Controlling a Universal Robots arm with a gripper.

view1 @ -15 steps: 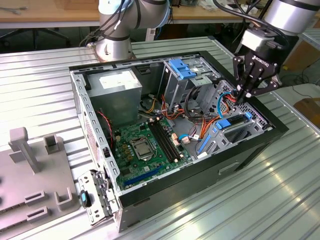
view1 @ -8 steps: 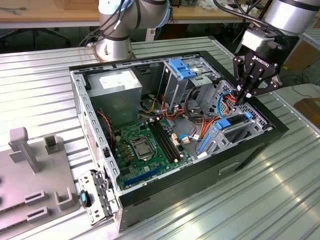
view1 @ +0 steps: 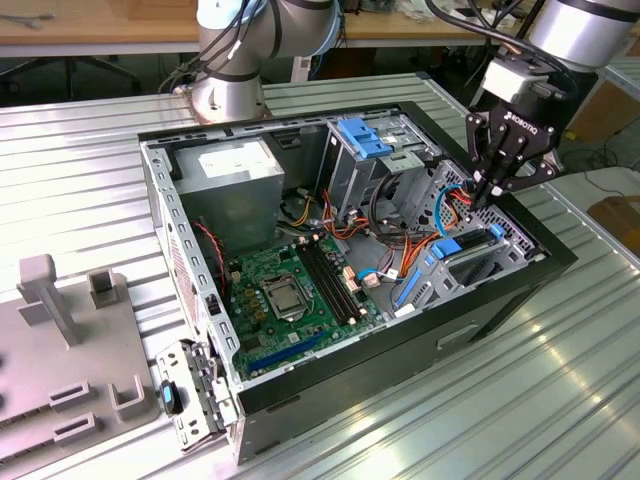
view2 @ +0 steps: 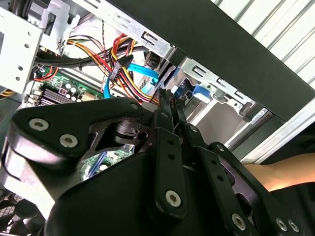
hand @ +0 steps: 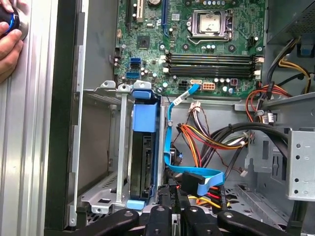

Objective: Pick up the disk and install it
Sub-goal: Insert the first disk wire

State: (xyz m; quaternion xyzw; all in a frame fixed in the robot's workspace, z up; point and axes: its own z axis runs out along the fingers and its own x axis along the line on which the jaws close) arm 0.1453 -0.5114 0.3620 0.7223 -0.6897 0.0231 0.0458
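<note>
Disk (hand: 146,157) stands on edge in metal bay (hand: 121,147) at exterior view's right end of computer case (view1: 187,280), blue bracket framing it. Looks seated along bay rails, so install likely near done. Gripper (view1: 487,193) hangs just beside bay, fingers nearly closed, a cable connector held between them. Narrow stance probably to grip the connector. 1 blue flat cable (hand: 197,178) crosses close by fingertips.

exterior view: high and off to one side, slanting down on the whole open computer case (view1: 480,310) on the counter (view1: 560,400), mid-range | first wrist view: close, down past the pincer (hand: 173,196) into the case | second wrist view: closest, along the pincer | shared by all: motherboard (view1: 290,282), orange cables (view1: 400,245)
</note>
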